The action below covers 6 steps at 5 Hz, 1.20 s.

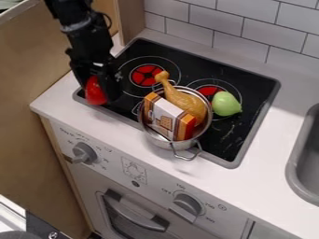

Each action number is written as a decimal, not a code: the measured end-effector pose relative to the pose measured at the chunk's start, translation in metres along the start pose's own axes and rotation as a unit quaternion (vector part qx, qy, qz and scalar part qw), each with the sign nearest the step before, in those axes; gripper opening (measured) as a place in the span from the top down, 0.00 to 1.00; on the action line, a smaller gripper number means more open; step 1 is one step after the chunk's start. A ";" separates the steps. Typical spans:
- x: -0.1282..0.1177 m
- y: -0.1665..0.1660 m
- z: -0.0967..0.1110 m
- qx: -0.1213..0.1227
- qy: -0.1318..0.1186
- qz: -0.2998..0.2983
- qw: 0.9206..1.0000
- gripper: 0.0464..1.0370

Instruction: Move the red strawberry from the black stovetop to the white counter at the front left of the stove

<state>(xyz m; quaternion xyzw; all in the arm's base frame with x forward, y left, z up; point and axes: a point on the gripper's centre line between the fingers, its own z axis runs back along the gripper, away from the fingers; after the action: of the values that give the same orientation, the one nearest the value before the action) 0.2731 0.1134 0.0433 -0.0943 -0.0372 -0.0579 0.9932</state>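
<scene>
At the stove's left front corner, my gripper (98, 88) hangs low with a red object (94, 91) held between its fingers. Part of the red object is hidden behind the fingers. To the right, a metal pot (172, 144) holds a yellow-brown toy drumstick (184, 103) and an orange and white box (166, 117), both sticking up above its rim. Just right of the pot, a green pear-shaped toy (225, 103) lies on the stove.
The black stovetop (138, 50) with red burner marks has a raised grey edge. A grey sink (302, 161) lies at the right. White tiles (215, 19) rise behind the counter, and a wooden panel stands at the back left. Knobs are on the front.
</scene>
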 end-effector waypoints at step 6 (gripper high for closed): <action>-0.020 0.016 -0.013 0.039 0.017 -0.021 0.999 0.20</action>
<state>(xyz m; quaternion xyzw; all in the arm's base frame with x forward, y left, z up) 0.2559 0.1285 0.0256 -0.0532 -0.0245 -0.0787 0.9952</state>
